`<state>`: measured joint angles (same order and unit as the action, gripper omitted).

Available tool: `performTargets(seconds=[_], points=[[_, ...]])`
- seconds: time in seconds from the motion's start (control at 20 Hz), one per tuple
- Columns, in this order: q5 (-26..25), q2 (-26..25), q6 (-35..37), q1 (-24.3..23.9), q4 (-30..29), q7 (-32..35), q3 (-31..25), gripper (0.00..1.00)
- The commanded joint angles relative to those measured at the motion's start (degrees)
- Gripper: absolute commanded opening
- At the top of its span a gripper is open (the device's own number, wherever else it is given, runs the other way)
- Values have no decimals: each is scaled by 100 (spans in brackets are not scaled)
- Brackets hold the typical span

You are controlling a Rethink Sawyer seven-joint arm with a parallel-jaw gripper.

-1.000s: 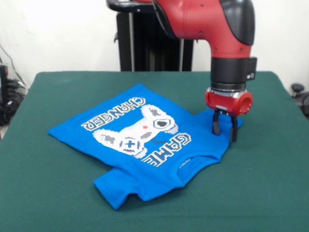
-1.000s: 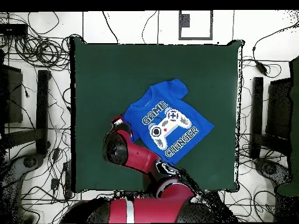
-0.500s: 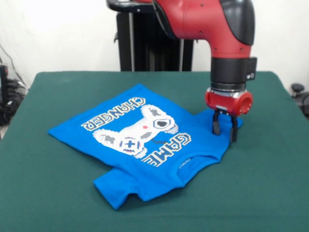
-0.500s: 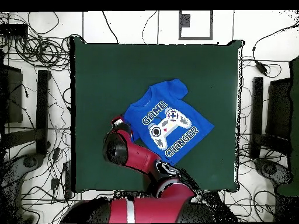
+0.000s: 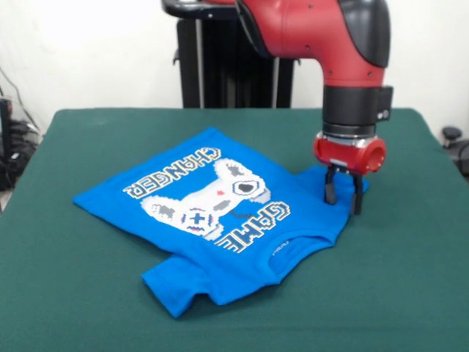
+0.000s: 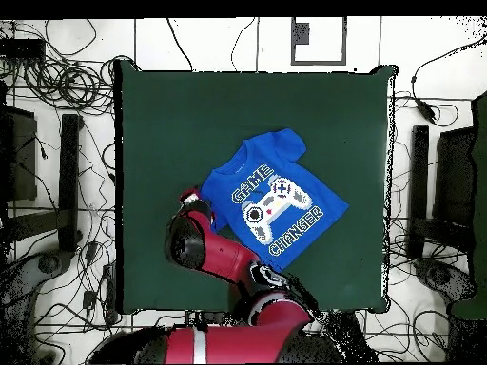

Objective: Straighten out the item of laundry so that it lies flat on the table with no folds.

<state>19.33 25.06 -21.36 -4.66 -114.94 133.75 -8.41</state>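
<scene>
The bright blue T-shirt point(image 5: 220, 209) lies near the middle of the dark green table point(image 5: 80, 293), print side up. Its near sleeve is folded under and the collar edge is rumpled. My gripper point(image 5: 343, 203) is low over the shirt's right sleeve. It is open, with its black fingers point(image 5: 330, 192) straddling the sleeve's edge, tips at the cloth. In the overhead view the shirt point(image 6: 273, 197) lies slanted on the table point(image 6: 171, 114), and the gripper point(image 6: 195, 201) is at the shirt's left corner, mostly hidden under the red arm.
The robot's black pedestal point(image 5: 220, 66) stands behind the table's far edge. Cables point(image 6: 57, 76) and black stands point(image 6: 68, 181) lie on the floor around the table. Wide green table surface surrounds the shirt on all sides.
The gripper has shifted very slightly to the right in the front view. The shirt has not moved.
</scene>
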Motion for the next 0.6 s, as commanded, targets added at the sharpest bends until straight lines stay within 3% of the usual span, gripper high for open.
performTargets(seconds=[0.05,0.25,0.6], points=[[574,382,296,361,22,1259,-236,100],[570,648,474,302,-148,1301,-291,100],[388,412,249,191,-108,1390,-466,100]])
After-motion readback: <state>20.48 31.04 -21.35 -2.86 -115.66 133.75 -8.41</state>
